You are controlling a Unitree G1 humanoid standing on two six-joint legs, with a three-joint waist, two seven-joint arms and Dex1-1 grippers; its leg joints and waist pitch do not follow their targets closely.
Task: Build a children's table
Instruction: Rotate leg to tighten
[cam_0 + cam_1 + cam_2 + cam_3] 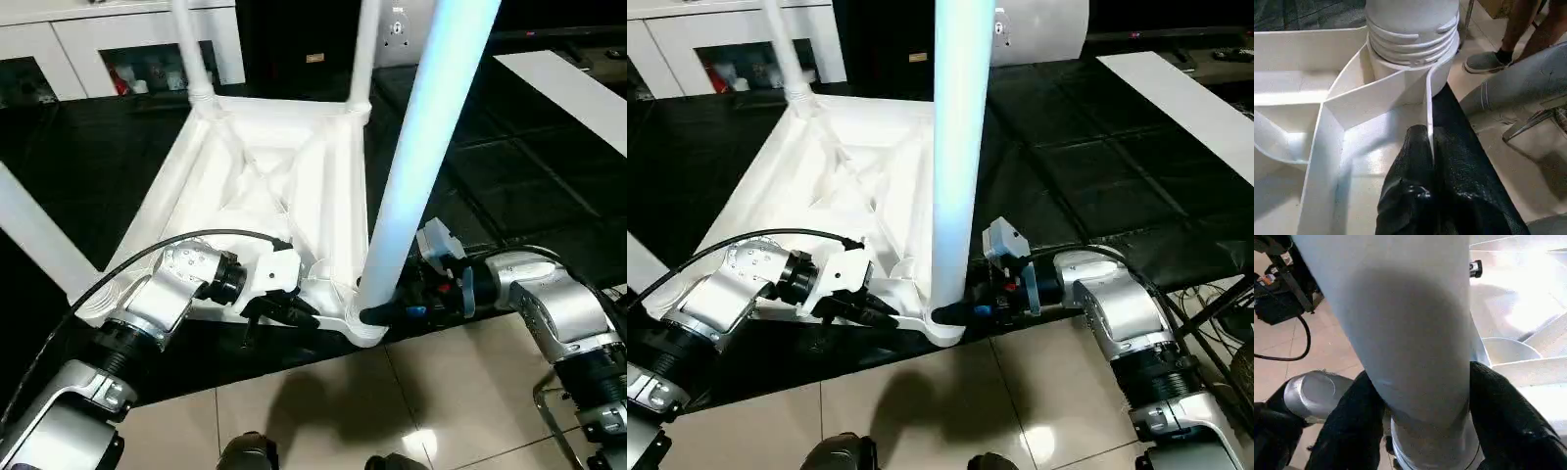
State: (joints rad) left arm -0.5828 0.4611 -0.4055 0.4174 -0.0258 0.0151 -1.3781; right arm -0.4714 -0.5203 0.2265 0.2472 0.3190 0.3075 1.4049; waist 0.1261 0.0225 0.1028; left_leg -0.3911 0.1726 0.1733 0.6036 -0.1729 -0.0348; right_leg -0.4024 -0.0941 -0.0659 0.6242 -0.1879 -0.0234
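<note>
The white tabletop [294, 147] lies upside down on the black surface, ribbed underside up. Two legs [191, 49] [364, 49] stand in its far corner sockets, and another leg [34, 235] rises at the near left. A fourth leg [421, 147] stands in the near right socket. My right gripper [377, 315] has its fingers [1352, 426] pressed on both sides of this leg's base, just above the socket. My left gripper [284, 311] is shut on the tabletop's thin near wall [1427, 105], beside that socket.
White cabinets [59, 49] stand behind the work surface and a white board [578, 88] lies at the far right. Tiled floor [392, 411] runs below the surface's near edge. A person's shoe [1484, 61] shows on the floor. A black cable [147, 250] arcs over my left wrist.
</note>
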